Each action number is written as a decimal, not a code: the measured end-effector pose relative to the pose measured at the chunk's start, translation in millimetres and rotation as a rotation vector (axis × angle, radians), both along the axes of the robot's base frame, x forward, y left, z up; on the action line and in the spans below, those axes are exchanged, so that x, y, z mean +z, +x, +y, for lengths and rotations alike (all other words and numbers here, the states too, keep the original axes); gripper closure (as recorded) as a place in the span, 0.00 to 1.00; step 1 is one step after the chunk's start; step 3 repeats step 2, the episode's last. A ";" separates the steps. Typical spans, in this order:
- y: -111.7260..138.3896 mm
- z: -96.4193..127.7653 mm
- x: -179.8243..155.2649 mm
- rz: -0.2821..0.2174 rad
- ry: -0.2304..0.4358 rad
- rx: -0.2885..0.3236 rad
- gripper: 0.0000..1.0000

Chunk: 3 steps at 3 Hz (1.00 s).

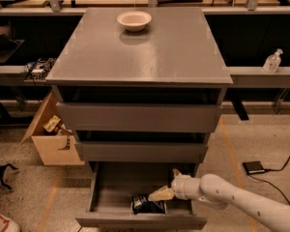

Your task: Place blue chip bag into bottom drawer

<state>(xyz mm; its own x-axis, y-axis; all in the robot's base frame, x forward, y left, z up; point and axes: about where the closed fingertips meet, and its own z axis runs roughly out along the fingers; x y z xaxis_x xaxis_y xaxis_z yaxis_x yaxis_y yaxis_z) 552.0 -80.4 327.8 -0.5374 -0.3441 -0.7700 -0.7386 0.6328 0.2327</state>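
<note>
The blue chip bag (147, 204) lies on the floor of the bottom drawer (113, 187), near its front wall. The drawer is pulled out under the grey cabinet. My gripper (164, 185) reaches into the drawer from the right on a white arm and hovers just above and to the right of the bag. Its jaws stand apart. One tan finger (159, 194) points down at the bag's upper right edge. I cannot tell whether it touches the bag.
A white bowl (134, 20) sits at the back of the cabinet top (150, 52). The two upper drawers (137, 117) are slightly out. A cardboard box (50, 137) stands on the floor at left, a small black device (253, 167) with a cable at right.
</note>
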 end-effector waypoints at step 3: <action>33.3 -142.9 50.1 -0.060 -0.080 -0.179 0.00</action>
